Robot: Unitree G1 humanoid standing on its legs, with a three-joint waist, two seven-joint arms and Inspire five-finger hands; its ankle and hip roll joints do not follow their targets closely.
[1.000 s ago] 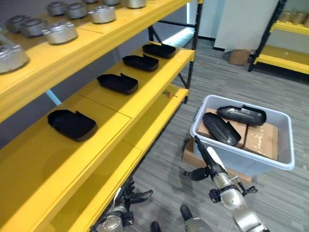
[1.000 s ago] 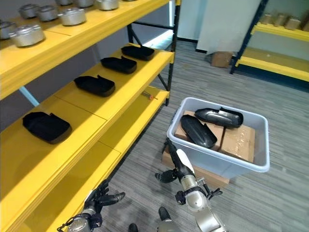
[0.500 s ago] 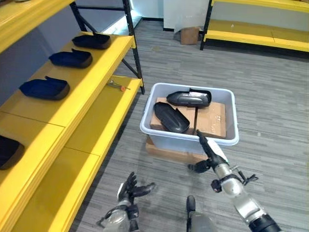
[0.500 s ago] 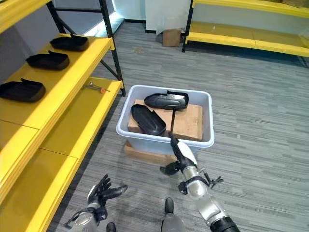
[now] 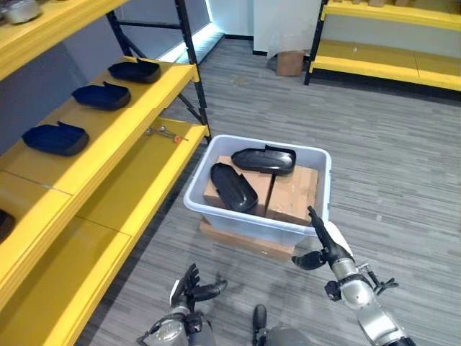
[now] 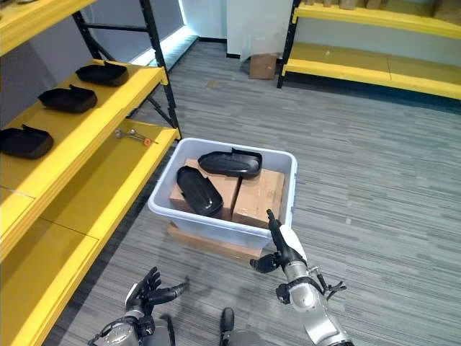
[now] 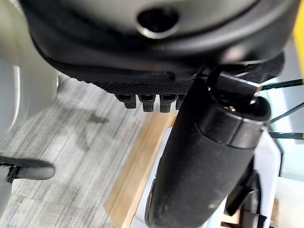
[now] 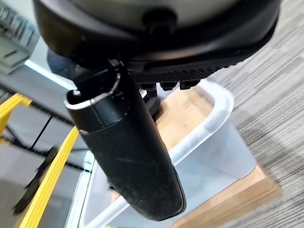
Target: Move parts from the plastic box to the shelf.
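A pale grey plastic box (image 5: 245,220) stands on the floor on a flat cardboard base. Two black shell-shaped parts lie inside on brown cartons: one at the back (image 5: 263,159), one tilted at the left (image 5: 233,187). On the left, the yellow shelf (image 5: 122,115) carries four more black parts (image 5: 101,96) in a row. My right hand (image 5: 328,246) hovers open just in front of the box's near right corner, touching nothing. Low over the floor, short of the box, my left hand (image 5: 190,284) is open with its fingers spread. The box's rim (image 8: 216,111) shows past my right thumb.
A small tool with a red handle (image 5: 168,132) lies on the lower yellow shelf board. A second yellow rack (image 5: 389,61) stands at the back right, with a cardboard carton (image 5: 289,63) on the floor beside it. Grey striped floor surrounds the box.
The whole picture has swung from the shelf toward the box, so the camera moved. Both hands stay low and open; nothing was picked up.
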